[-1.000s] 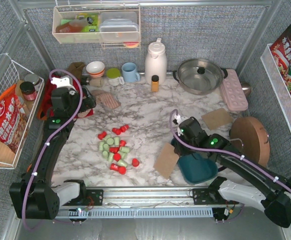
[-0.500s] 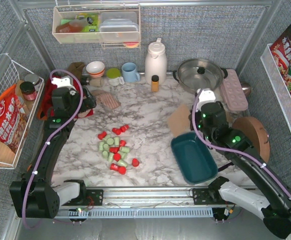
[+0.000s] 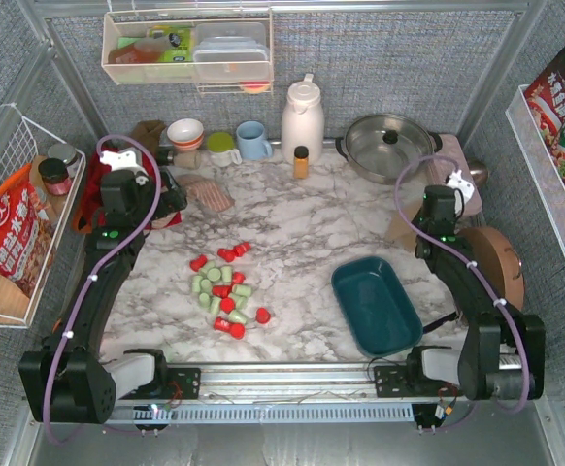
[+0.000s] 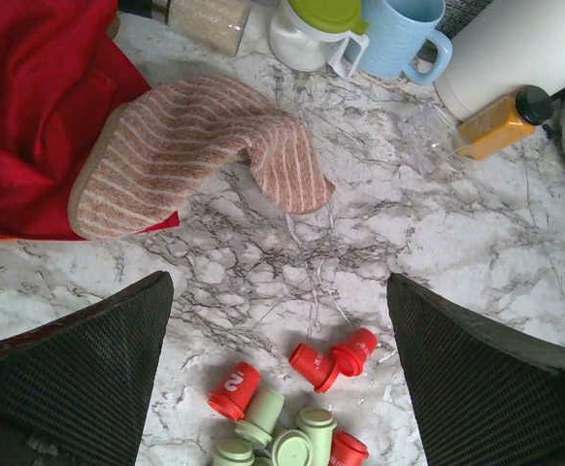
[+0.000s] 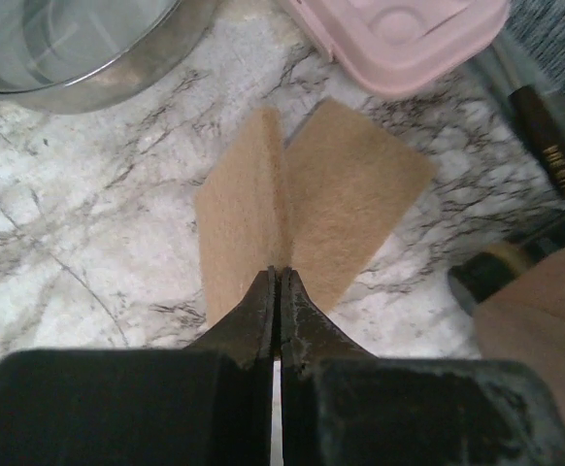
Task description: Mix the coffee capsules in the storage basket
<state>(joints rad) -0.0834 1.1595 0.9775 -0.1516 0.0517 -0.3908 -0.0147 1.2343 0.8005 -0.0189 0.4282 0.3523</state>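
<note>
2 black arms, purple cables

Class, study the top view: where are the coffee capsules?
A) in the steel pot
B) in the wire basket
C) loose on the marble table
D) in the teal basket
C: the capsules lie clustered on the table, left of the basket, which holds none.

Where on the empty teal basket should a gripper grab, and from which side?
Probably take the storage basket by its right long wall from above, one finger inside, one outside: it lies flat, open and empty, and that wall faces the right gripper, shut on a felt square.
</note>
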